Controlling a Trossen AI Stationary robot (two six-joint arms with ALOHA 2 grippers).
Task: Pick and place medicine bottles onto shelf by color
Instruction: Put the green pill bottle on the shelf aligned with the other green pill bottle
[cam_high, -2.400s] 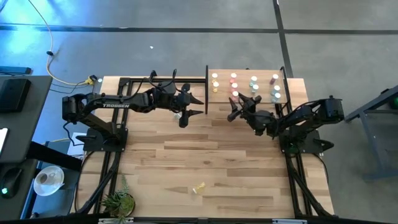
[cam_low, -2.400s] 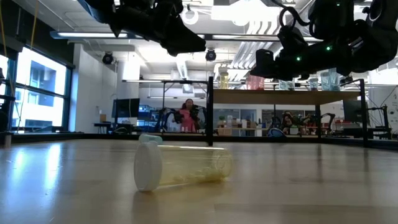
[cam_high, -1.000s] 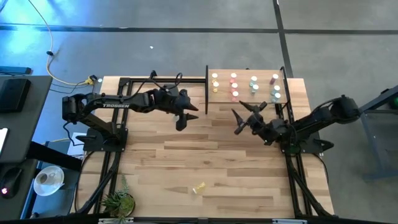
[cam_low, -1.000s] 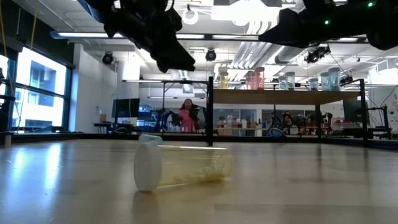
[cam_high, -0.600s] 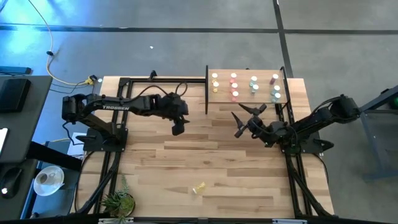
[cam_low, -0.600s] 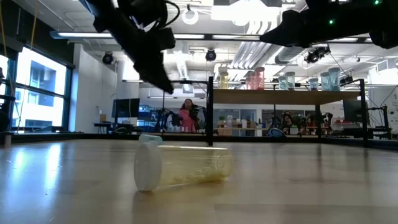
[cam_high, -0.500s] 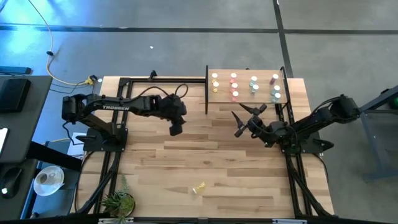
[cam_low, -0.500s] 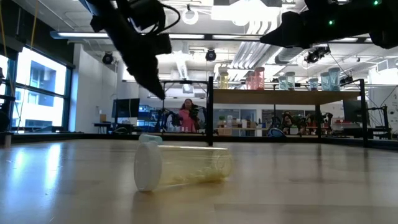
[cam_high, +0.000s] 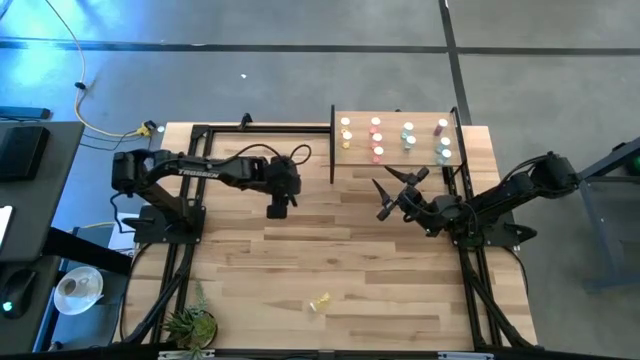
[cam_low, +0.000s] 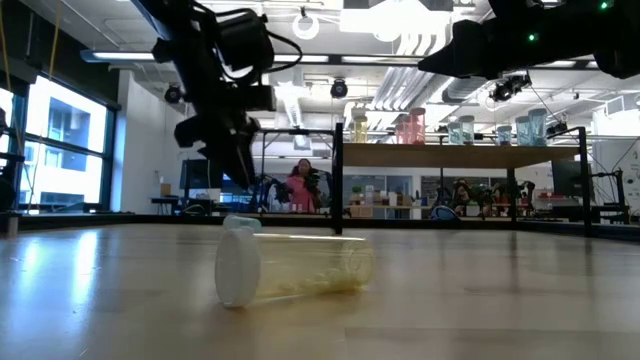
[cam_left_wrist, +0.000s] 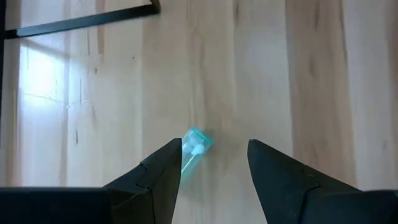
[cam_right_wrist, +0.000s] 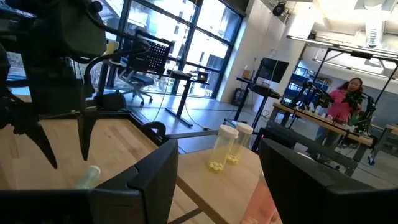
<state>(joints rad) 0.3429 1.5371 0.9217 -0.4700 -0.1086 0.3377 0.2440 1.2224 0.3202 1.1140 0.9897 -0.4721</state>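
Note:
A teal medicine bottle (cam_left_wrist: 196, 144) with a white cap lies on its side on the tabletop; the right wrist view shows the same bottle (cam_right_wrist: 87, 176). My left gripper (cam_left_wrist: 214, 157) hangs open above it, pointing steeply down, its fingers (cam_low: 236, 160) clear of the wood. A yellow bottle (cam_high: 320, 302) lies on its side near the table's near edge. The shelf (cam_high: 397, 150) at the far right carries yellow (cam_high: 346, 132), pink (cam_high: 376, 138) and teal (cam_high: 408, 135) bottles standing upright. My right gripper (cam_high: 384, 198) waits open near the shelf's near edge, held about level.
Black frame bars (cam_high: 265, 127) run along the table's far edge, and a dark post (cam_high: 332, 145) stands at the shelf's left side. A small plant (cam_high: 192, 322) sits at the near left corner. People show in the room beyond the table (cam_low: 300, 182).
My left gripper has moved toward the table's left and near edges and come down, tipping from nearly level to pointing steeply down over the teal bottle. Its fingers have kept the same gap. The bottles have stayed where they were.

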